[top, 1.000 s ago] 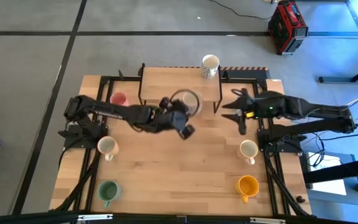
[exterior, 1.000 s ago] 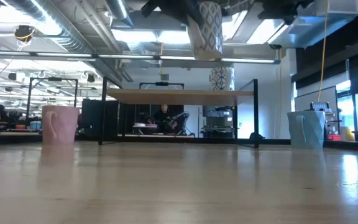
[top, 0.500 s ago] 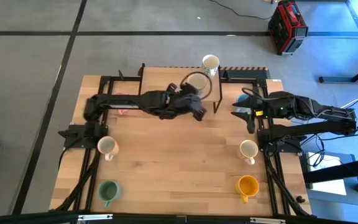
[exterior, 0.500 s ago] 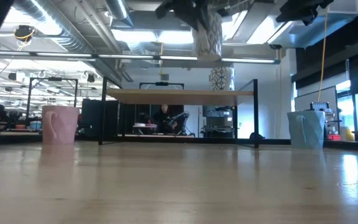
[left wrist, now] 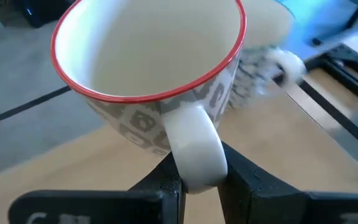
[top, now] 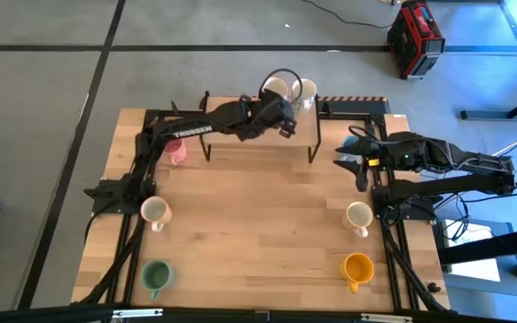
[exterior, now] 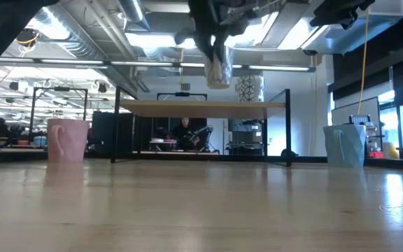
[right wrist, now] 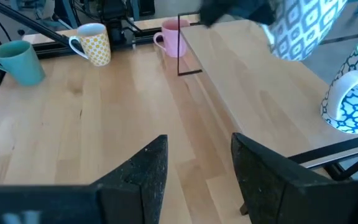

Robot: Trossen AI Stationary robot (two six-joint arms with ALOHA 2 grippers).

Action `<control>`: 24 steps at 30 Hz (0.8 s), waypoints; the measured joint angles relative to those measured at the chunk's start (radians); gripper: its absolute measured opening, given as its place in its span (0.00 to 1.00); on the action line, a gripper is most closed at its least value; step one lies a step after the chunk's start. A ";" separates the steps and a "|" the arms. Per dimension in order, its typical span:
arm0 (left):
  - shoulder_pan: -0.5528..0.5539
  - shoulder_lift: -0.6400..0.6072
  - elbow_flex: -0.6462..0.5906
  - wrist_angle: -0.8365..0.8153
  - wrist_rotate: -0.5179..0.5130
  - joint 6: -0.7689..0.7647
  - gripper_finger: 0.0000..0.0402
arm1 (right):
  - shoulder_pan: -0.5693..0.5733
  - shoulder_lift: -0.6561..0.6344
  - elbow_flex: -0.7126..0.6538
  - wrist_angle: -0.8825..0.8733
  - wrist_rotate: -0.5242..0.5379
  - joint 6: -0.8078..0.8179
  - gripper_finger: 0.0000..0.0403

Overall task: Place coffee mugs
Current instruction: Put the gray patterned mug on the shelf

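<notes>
The left gripper (left wrist: 194,180) is closed on the white handle of a patterned mug with a red rim (left wrist: 151,74); the two dark fingers (left wrist: 166,183) press the handle from both sides, and the mug's open mouth faces the wrist camera. In the high view this gripper (top: 281,112) is at the upper middle of the frame, over the back edge of a raised wooden shelf (top: 240,126), and the held mug (top: 275,88) is just beside a second patterned mug (top: 304,91) that stands at the shelf's back right corner. In the low view the held mug (exterior: 217,66) hangs in the air above the shelf top (exterior: 201,105), apart from it.

The right gripper (top: 359,166) is at the right middle of the high view, over the table (top: 258,242), beside the shelf's right end. Its fingers (right wrist: 142,171) stand apart and hold nothing.

The other mugs are on the table. In the high view a pink mug (top: 175,151) is at the left, partly under the left arm. A cream mug (top: 155,213) and a green mug (top: 156,275) are at the lower left. Another cream mug (top: 359,216) and an orange-yellow mug (top: 358,267) are at the lower right. In the low view a light blue mug (exterior: 345,145) stands at the right.
</notes>
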State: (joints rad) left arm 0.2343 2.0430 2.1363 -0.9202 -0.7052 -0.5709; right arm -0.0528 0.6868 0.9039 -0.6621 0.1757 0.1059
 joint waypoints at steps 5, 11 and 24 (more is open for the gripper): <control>0.042 0.001 -0.056 0.082 0.041 0.008 0.14 | 0.000 0.000 0.000 0.000 0.000 0.001 0.42; 0.068 0.000 -0.120 0.151 0.051 0.021 0.14 | 0.000 0.000 0.000 0.000 0.000 0.001 0.42; 0.094 0.029 -0.180 0.268 0.083 0.079 0.14 | 0.000 0.005 0.000 0.001 0.000 0.001 0.42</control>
State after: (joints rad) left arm 0.3287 2.0719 1.9561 -0.6518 -0.6218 -0.4922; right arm -0.0528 0.6918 0.9039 -0.6610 0.1761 0.1074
